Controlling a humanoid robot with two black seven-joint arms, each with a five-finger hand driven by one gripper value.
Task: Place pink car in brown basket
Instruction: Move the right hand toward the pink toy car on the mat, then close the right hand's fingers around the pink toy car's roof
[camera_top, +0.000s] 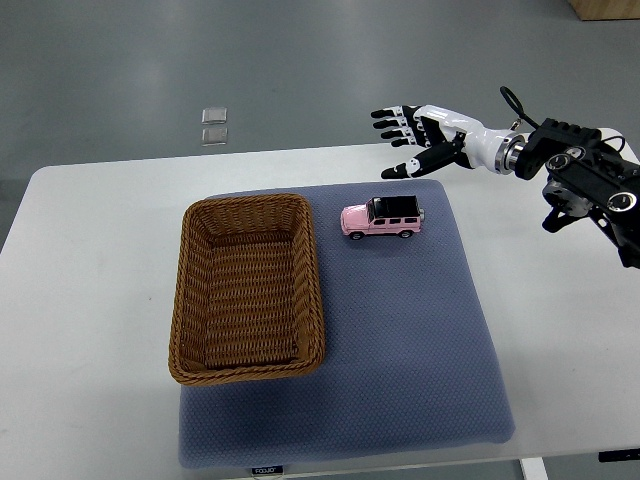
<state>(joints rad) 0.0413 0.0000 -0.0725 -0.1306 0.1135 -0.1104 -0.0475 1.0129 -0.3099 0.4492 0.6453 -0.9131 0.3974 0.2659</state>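
A pink toy car with a black roof stands on its wheels on the blue-grey mat, just right of the basket's far corner. The brown wicker basket lies on the left part of the mat and holds nothing. My right hand comes in from the right edge and hovers above and behind the car, fingers spread, holding nothing. It is apart from the car. The left arm does not show.
The mat lies on a white table. Two small clear square items lie on the grey floor beyond the table's far edge. The black forearm joint hangs over the table's right side.
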